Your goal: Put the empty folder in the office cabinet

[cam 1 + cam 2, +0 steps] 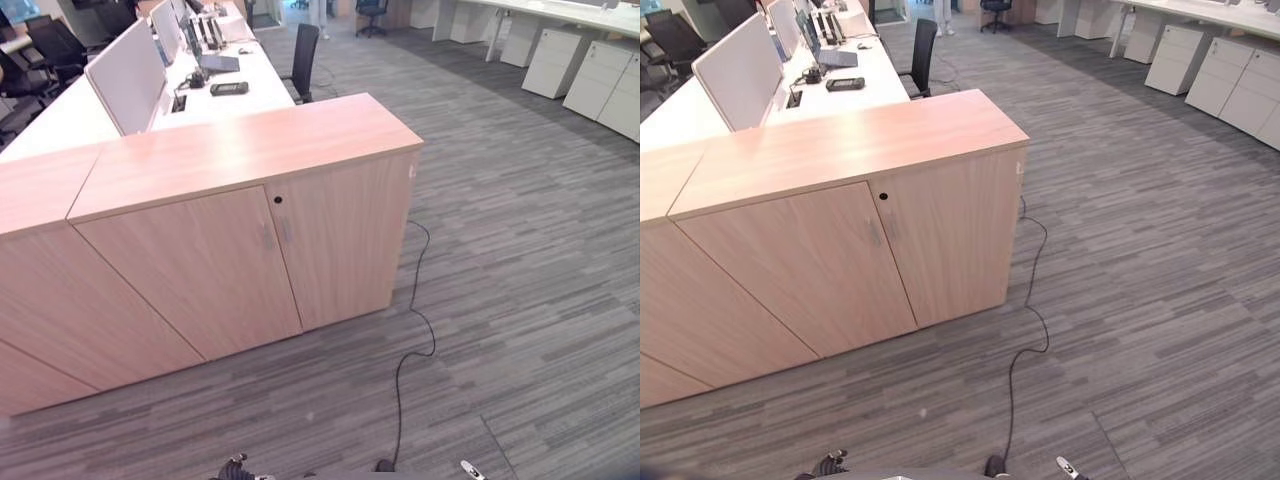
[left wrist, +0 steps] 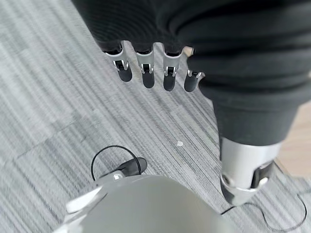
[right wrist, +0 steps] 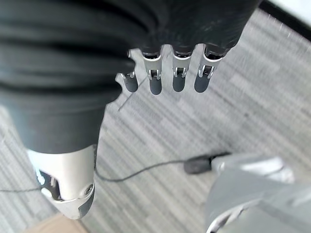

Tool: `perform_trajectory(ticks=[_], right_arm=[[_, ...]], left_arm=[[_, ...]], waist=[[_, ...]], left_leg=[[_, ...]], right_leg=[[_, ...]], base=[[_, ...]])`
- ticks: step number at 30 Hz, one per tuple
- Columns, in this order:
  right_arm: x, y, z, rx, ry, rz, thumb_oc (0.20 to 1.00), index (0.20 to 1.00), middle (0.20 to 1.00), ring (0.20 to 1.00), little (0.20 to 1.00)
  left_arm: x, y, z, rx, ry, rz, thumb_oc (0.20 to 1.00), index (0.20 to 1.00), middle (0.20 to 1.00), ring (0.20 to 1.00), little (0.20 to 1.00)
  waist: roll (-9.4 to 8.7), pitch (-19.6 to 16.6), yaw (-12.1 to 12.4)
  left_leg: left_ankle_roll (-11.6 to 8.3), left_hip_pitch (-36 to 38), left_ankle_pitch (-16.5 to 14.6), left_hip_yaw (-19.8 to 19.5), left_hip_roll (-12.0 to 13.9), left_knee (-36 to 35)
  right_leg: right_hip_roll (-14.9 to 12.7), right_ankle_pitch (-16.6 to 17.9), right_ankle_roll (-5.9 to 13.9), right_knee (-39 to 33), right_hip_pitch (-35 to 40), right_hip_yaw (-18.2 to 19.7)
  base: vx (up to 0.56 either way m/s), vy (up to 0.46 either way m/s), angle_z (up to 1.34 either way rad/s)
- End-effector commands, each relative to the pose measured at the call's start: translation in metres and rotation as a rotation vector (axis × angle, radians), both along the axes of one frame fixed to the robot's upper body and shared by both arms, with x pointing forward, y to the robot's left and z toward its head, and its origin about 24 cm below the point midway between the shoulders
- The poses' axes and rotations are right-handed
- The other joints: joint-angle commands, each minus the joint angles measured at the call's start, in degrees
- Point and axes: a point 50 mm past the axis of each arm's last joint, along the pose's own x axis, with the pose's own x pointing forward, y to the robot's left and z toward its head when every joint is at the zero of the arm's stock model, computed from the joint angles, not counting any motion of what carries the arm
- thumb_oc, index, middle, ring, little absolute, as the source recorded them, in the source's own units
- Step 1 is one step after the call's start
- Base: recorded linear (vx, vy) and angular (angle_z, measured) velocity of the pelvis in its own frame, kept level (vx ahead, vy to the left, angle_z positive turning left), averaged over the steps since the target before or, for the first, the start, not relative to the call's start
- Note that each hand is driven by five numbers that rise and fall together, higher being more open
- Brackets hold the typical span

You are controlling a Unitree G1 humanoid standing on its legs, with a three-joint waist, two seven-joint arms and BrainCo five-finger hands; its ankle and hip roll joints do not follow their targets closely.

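Your target, the office cabinet point(image 1: 250, 150), stood dead ahead on the grey carpet point(image 1: 520, 250). It was light wood. Its long axis ran left to right across your view, with the right end swung a bit farther from you, and the front faced you at a slight angle. Both doors were closed: the left door point(image 1: 190, 270) and right door point(image 1: 340, 240) met at a seam, and the keyhole point(image 1: 277, 199) sat at the top of the right door just beside that seam. A matching neighbour cabinet point(image 1: 40, 280) butted against its left end, tops flush. I couldn't tell where the folder was. Your left hand point(image 2: 148, 73) hung over the carpet with fingers straight and spread apart, thumb point(image 2: 245, 174) well clear of them, nothing between them. Your right hand point(image 3: 179, 77) was the same: fingers relaxed and apart, thumb point(image 3: 68, 189) off to the side, nothing held, carpet under it. Behind the cabinet's back edge ran a white desk point(image 1: 240, 95) with a pale divider panel point(image 1: 125, 75) along its middle and a dark flat device point(image 1: 229, 88) near the desk's cabinet end. A dark chair point(image 1: 303, 60) stood at the desk's right edge. White drawer units point(image 1: 570, 65) lined the far right of the room, well apart from the cabinet.
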Motion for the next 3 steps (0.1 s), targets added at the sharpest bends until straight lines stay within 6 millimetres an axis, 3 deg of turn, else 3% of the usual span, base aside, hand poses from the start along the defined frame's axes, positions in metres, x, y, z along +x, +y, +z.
perform_trajectory(ticks=[1,3], right_arm=[[0.0187,0.0045,0.0012,0.0,-0.025,0.035,1.0,1.0,1.0,1.0,1.0],[0.0203,0.0056,0.0011,0.003,-0.027,0.052,1.0,1.0,1.0,1.0,1.0]], left_arm=[[0.0178,-0.0031,0.0028,-0.017,-0.04,-0.006,1.0,1.0,1.0,1.0,1.0],[0.0163,-0.0016,0.0026,-0.022,-0.032,0.008,1.0,1.0,1.0,1.0,1.0]], waist=[[-1.78,1.2,0.5],[-1.86,1.1,0.6]], left_leg=[[-1.45,0.0,-2.5,-0.7,-0.7,0.7],[-1.35,0.2,-2.6,-0.6,-0.8,0.7]], right_leg=[[-3.5,-5.0,5.81,-0.2,3.5,3.5],[-3.6,-5.0,5.96,-0.2,3.5,3.5]], base=[[0.02,0.03,-0.15],[0.02,0.026,-0.08]])
